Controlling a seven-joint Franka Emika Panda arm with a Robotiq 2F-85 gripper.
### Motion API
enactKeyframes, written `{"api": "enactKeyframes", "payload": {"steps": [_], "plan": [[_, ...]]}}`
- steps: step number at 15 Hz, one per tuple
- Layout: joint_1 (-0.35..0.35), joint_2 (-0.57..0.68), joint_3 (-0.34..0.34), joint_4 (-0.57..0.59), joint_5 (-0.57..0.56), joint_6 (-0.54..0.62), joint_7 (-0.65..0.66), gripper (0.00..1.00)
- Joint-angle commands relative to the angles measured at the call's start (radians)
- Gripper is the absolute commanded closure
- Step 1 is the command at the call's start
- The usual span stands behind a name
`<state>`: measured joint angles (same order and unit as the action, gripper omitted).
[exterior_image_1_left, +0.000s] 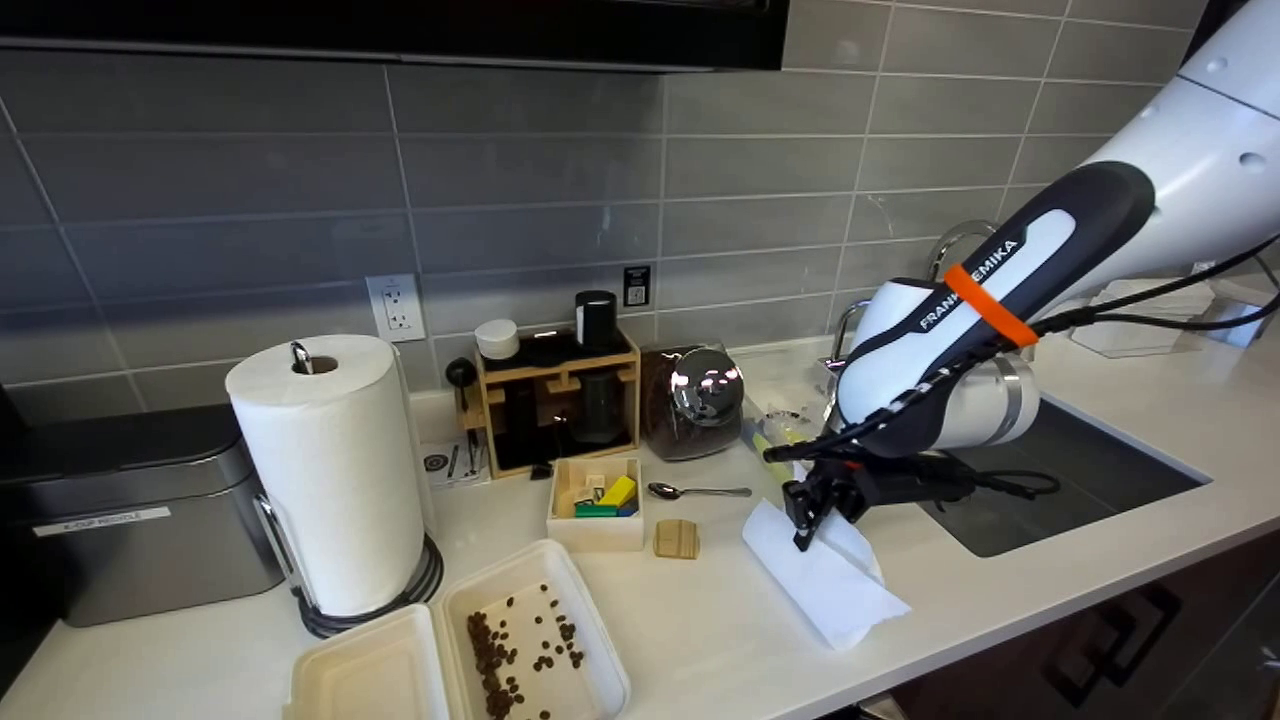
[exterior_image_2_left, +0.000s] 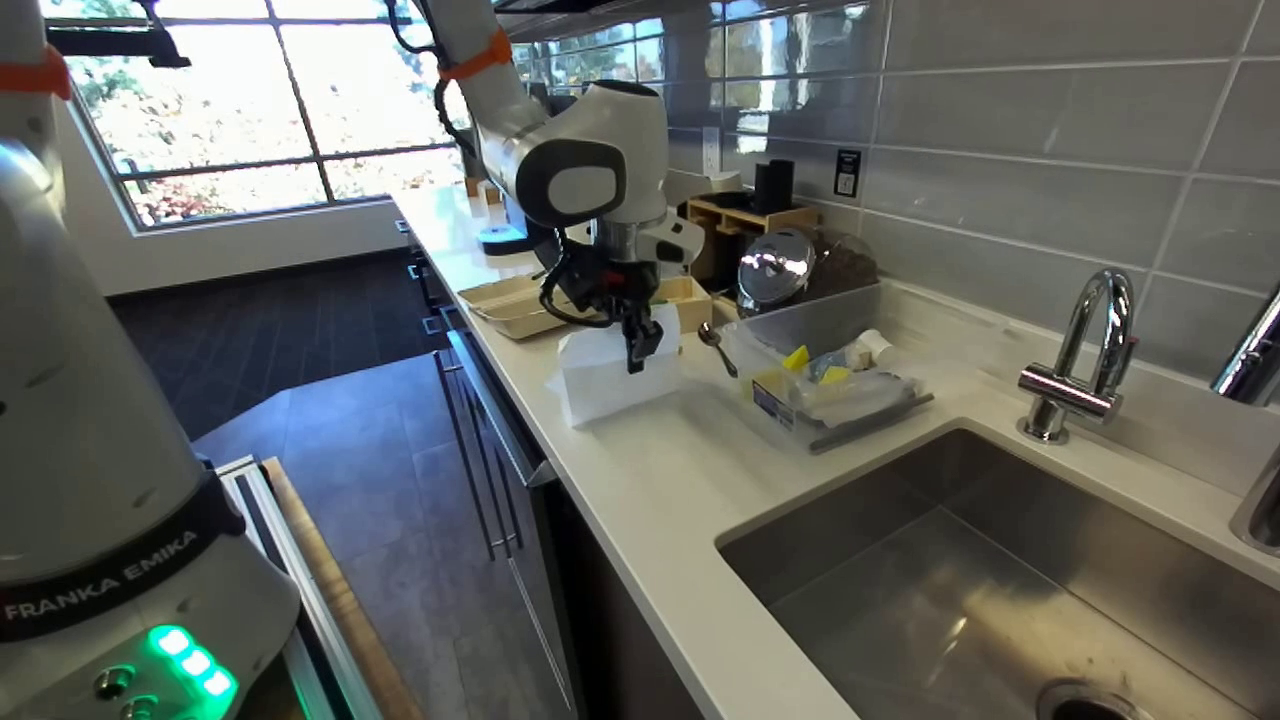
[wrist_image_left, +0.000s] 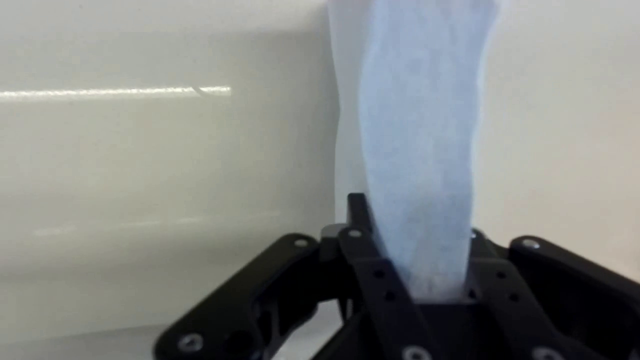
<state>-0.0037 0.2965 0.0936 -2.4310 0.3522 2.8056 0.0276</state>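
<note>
The tool (wrist_image_left: 418, 222), jaws apart astride the folded white paper (exterior_image_1_left: 825, 590) near the front edge of the bench (exterior_image_1_left: 700, 640), seems at a release step, next calling for a straight lift clear.

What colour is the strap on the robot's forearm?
Orange; the strap shows best in an exterior view.

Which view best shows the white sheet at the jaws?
The wrist view: close up, it shows the white sheet running between jaws that stand apart, though the picture crops its far end. Both exterior views show more of its folded shape, but smaller and with the jaws hiding part of it.
</note>
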Motion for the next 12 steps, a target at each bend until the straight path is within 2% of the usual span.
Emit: {"api": "enactKeyframes", "payload": {"steps": [1,6,9,12], "plan": [[0.0,-0.041,0.018,-0.006,-0.004,-0.007,0.013,0.37],[0.108,-0.204,-0.05,-0.049,-0.176,-0.047,0.251,0.01],[0.144,-0.307,-0.077,-0.054,-0.368,-0.108,0.468,0.0],[0.122,-0.394,-0.03,-0.036,-0.422,-0.224,0.577,0.0]]}}
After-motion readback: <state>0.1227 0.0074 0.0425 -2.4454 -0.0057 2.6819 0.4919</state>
